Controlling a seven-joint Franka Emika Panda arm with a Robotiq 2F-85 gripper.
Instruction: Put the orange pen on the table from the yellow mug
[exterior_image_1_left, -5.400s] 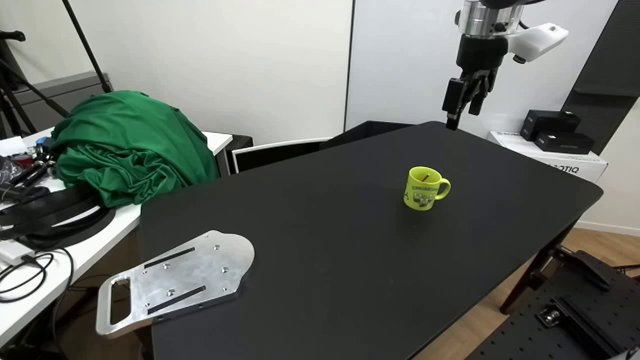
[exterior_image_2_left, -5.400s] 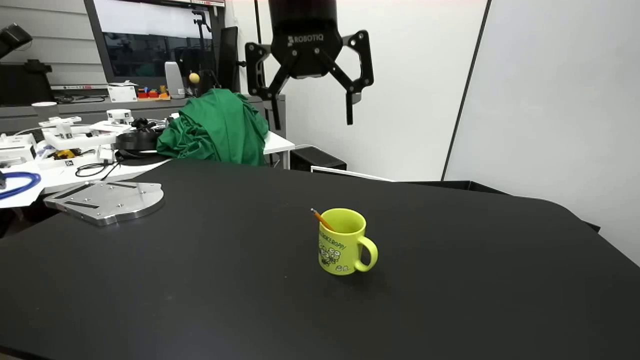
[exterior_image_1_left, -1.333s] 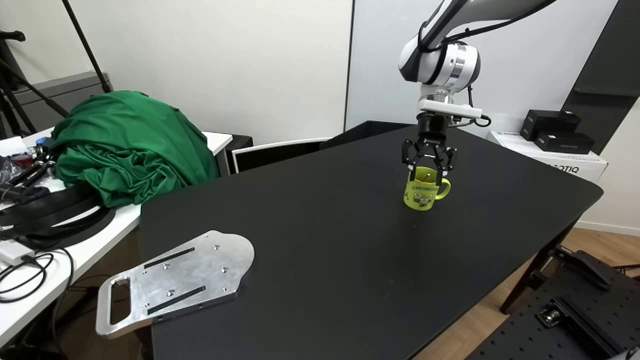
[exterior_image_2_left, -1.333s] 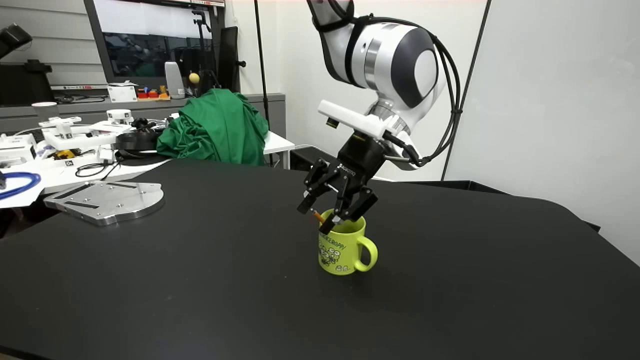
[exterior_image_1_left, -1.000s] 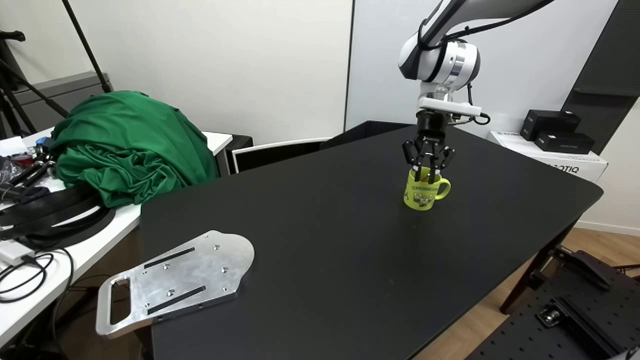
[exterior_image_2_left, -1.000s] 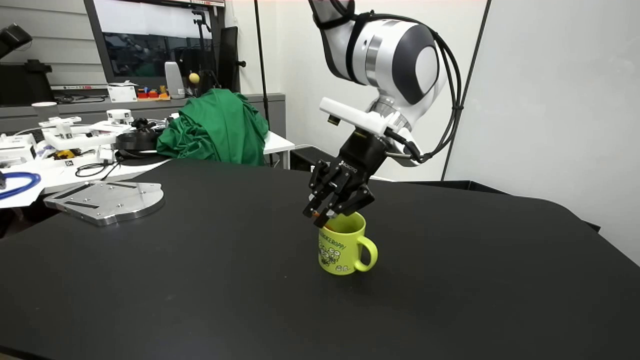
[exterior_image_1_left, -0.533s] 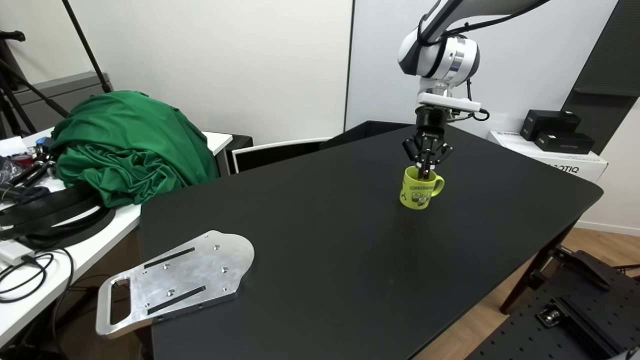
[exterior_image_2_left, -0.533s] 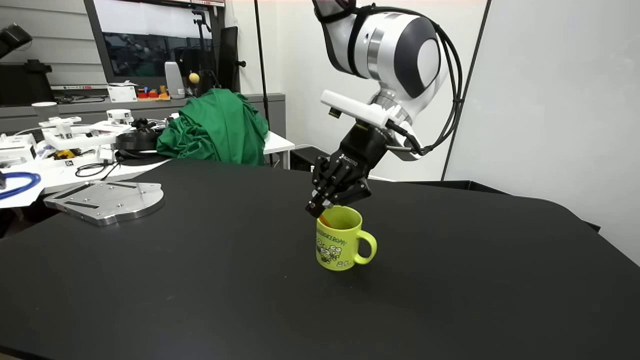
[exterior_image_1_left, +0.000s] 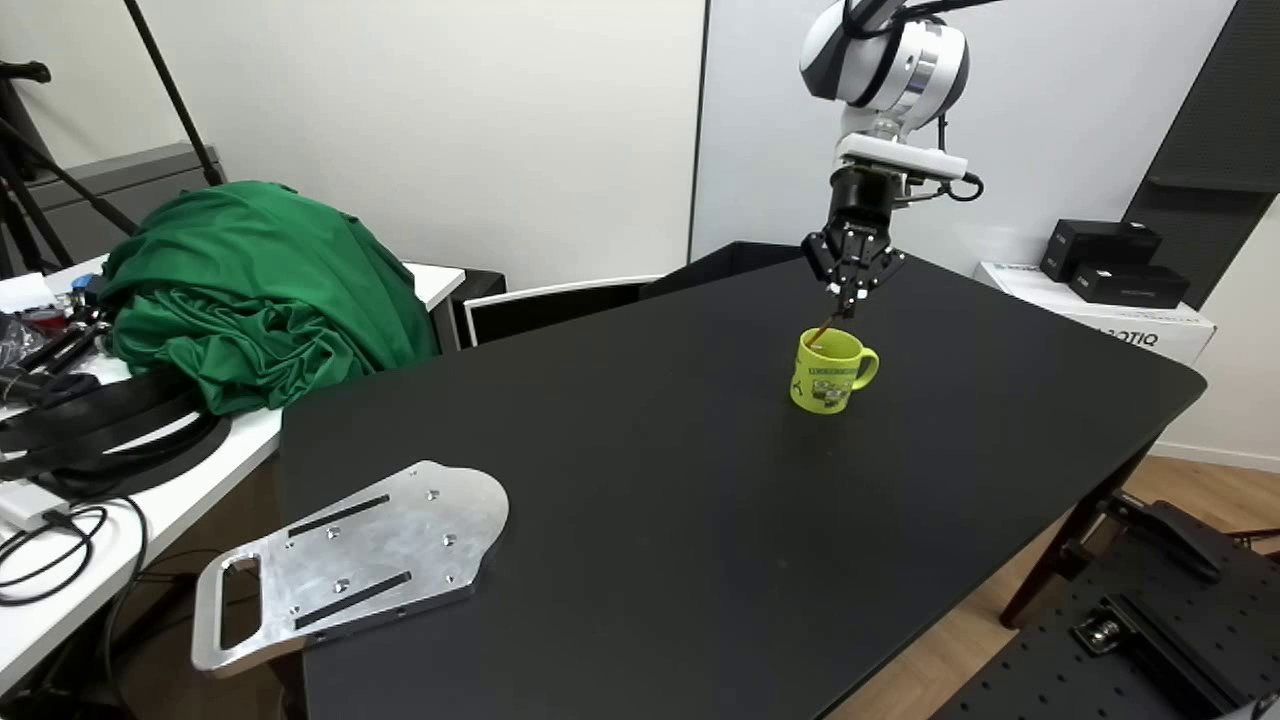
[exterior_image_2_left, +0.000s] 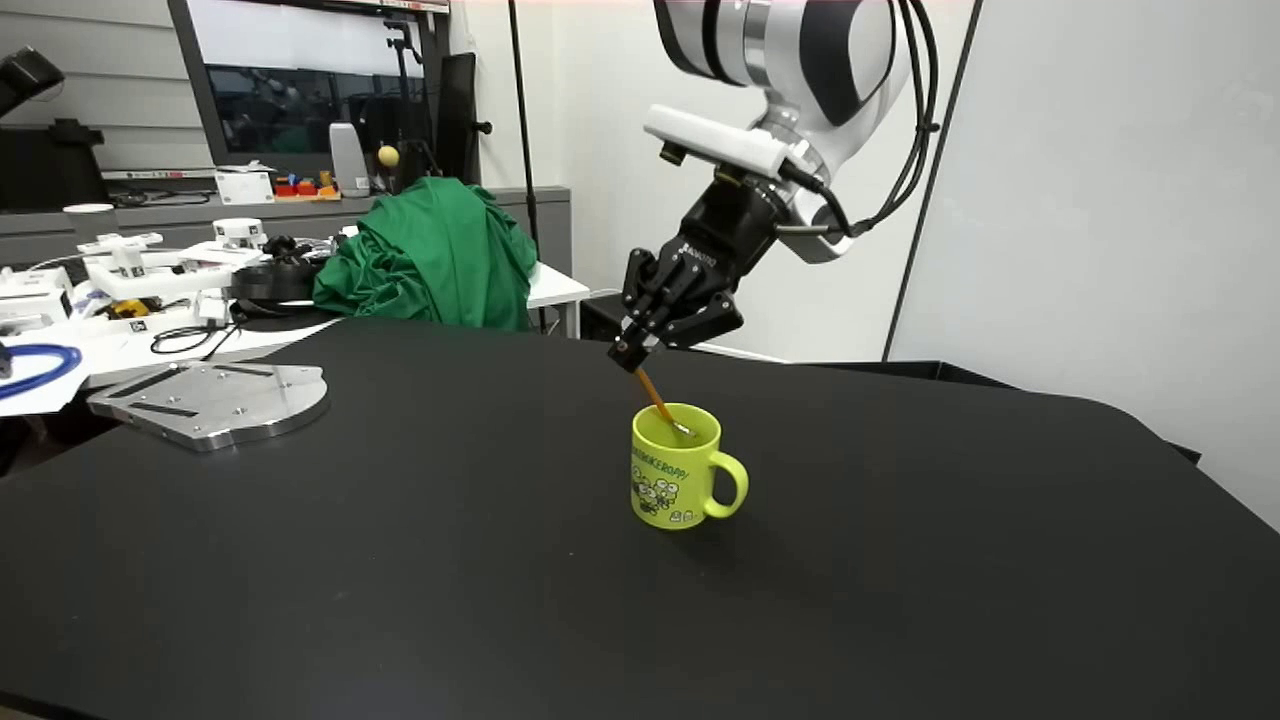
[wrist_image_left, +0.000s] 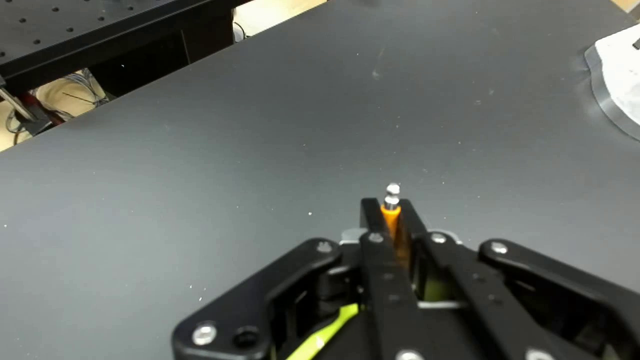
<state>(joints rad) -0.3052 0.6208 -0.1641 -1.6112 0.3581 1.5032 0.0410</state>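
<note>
In an exterior view, the gripper (exterior_image_1_left: 845, 308) hangs over the yellow mug (exterior_image_1_left: 822, 388), clenched on the orange pen (exterior_image_1_left: 821, 331). The mug stands upright on the black worktop (exterior_image_1_left: 620, 480); the pen slants down from the grasp, its lower end showing within the mug's mouth on the side away from the handle. A metal plate (exterior_image_1_left: 400, 550) lies well apart, at the worktop's edge.

In an exterior view, the long axis of the pen (exterior_image_2_left: 655, 394) reads plainly: tilted, running down from the gripper to a silvery tip framed by the mug's mouth, and set crosswise to the gripper's slant rather than in line with it. Whether the tip sits below the rim or just over it, I cannot tell from where I stand. On this relation, in my judgement, the coming move turns: a rise until the tip clears the rim, then a shift sideways, then a lowering with the shaft brought flat. A sideways move made too soon could drag the mug along.

In the wrist view, the pen's metal-ended top pokes out between the fingertips (wrist_image_left: 369, 212), which pinch it from both sides (of the mug, little more than a yellow-green strip shows, low down). I would call the pen nearly out; the setting-down is not yet done.
</note>
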